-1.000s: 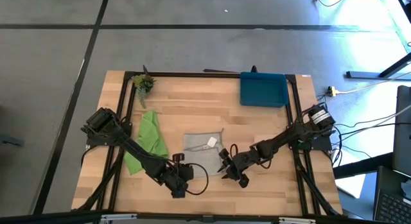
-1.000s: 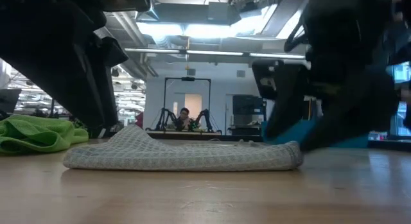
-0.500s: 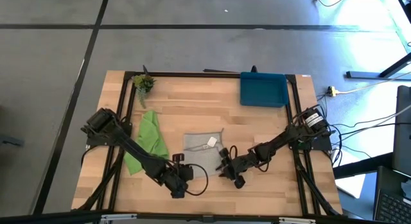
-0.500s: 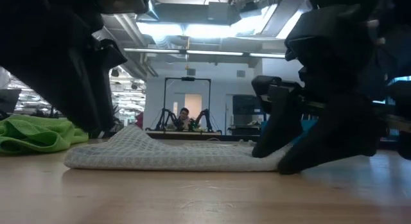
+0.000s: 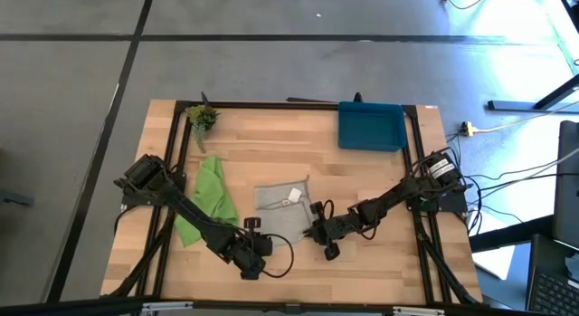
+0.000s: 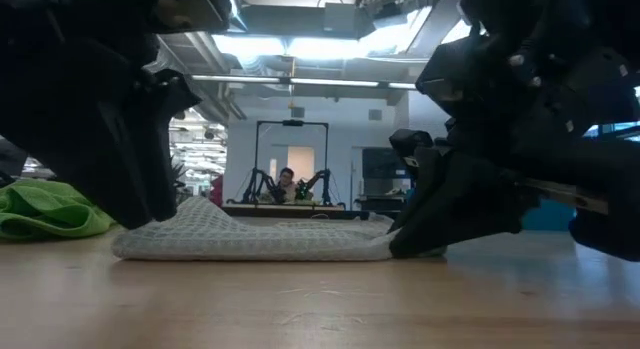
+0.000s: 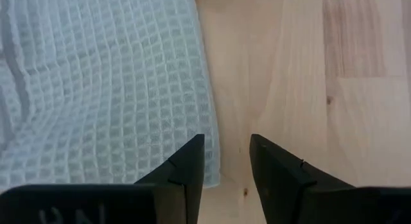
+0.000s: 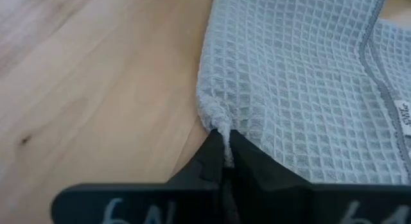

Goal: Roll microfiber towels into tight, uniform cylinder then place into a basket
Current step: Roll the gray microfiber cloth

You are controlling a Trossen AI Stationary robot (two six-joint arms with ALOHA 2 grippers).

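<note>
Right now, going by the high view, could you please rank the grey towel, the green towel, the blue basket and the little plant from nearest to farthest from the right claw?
1. Grey towel: pinched in the right claw.
2. Green towel: left side.
3. Basket: far edge, right. Nearly level with the green towel.
4. Plant: far-left corner.

Bright ceiling glare, dark arm silhouettes, perhaps slightly blurred.
</note>
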